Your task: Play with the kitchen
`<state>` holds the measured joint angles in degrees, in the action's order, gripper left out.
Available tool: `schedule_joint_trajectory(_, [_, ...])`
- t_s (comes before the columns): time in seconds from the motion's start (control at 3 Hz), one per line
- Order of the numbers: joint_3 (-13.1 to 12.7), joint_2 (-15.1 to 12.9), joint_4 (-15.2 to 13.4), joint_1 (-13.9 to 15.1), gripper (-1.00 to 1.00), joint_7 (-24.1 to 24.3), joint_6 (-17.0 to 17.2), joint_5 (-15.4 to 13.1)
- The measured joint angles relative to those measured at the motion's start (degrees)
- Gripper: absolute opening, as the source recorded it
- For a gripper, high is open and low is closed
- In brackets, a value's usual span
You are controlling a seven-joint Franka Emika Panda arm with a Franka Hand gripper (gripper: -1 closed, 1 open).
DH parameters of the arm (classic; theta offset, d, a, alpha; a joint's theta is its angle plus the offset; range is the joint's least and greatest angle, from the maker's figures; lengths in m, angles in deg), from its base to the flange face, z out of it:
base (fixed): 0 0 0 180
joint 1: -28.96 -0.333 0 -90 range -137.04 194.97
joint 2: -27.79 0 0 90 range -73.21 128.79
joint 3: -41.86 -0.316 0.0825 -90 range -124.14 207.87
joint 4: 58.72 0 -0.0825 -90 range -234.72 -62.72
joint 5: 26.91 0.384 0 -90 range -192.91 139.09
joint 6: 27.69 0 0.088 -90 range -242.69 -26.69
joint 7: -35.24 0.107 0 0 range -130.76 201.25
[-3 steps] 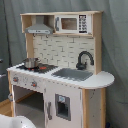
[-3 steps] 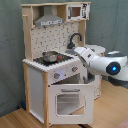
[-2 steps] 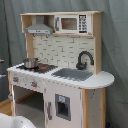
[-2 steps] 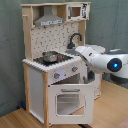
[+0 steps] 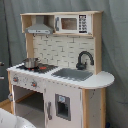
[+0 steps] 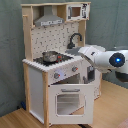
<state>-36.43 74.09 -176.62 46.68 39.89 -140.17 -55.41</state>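
Fingers out of sight in the first exterior view; kitchen (image 5: 57, 70) fills frame, pot (image 5: 31, 63) on hob (image 5: 36, 67). In the second exterior view the arm (image 6: 102, 56) reaches in beside the kitchen (image 6: 55, 65), gripper open, holding nothing.

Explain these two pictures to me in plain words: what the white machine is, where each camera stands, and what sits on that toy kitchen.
Both pictures show one toy kitchen from two sides. In the first exterior view you face its front corner: hood, microwave, black faucet over the grey sink, and a small metal pot on the black hob. A white curved shape in the bottom corner is probably part of the machine. The second exterior view looks from the stove side. There the white rounded machine with a blue light is a robot arm, reaching in beside the counter. The oven door stands open. The arm's pincer is open and holds nothing.
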Motion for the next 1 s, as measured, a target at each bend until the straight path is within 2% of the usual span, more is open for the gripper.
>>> schedule_joint_trajectory(0.33, [0.8,-3.2,0.0,-1.2,1.0,-4.1,4.4,2.2])
schedule_joint_trajectory(0.67, [4.3,-3.9,-0.1,-1.9,1.0,-10.3,6.6,5.6])
schedule_joint_trajectory(1.0, [7.3,-4.3,-0.2,-2.5,1.0,-14.9,7.5,7.9])
